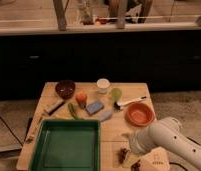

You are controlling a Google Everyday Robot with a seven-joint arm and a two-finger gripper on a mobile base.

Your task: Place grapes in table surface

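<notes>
The grapes [124,152] are a small dark reddish-purple bunch lying on the light tan table surface [114,131] near its front right edge, just right of the green tray. My white arm [166,140] reaches in from the lower right. My gripper [130,157] is at its lower left end, above the grapes; the arm hides most of it. I cannot tell whether it touches the bunch. A second dark spot [136,165] sits just below, by the pale wooden box.
A green tray [66,145] fills the front left. An orange bowl [140,114], maroon bowl [65,88], white cup [102,85], green cup [116,93], blue sponge [94,107] and utensils stand further back. A pale wooden box [156,161] is at the front right.
</notes>
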